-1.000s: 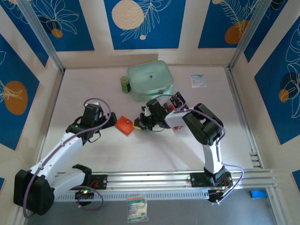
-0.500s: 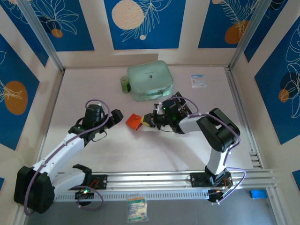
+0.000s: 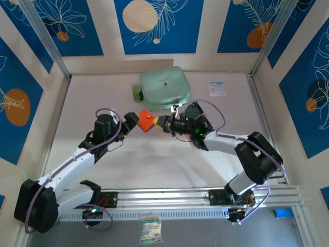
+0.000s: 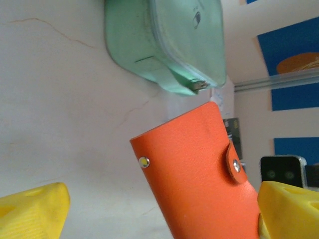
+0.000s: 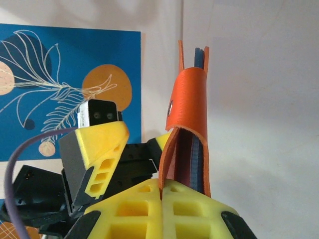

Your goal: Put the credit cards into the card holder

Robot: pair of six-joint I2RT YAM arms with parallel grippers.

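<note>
While the card holder [image 3: 146,122] is held up between the two arms, just in front of the mint-green zip case [image 3: 164,87], its lower edge is pinched by the right gripper [image 3: 160,123], whose jaws are pressed together on the leather. The left gripper [image 3: 132,122] is brought in from the opposite side with its jaws spread wide. Its yellow fingers [image 4: 32,211] are seen on either side of the orange body, and contact cannot be confirmed on the left side. From the right wrist, the strap is seen looped over the top of the wallet, and the snap appears to be fastened. Blue leaves are visible between the flaps; whether any of them is a credit card cannot be told.

Several failures are judged possible from here. Because only a narrow strip of edge is clamped, the wallet could be twisted or dragged out of the right grip if the left jaws are shut off-centre or a pull is applied too early. If the left jaws are closed across both flaps, the holder would be squeezed shut rather than opened, and no card could be inserted. The two sets of fingers are close together, so a collision could be caused by a small misalignment.
</note>
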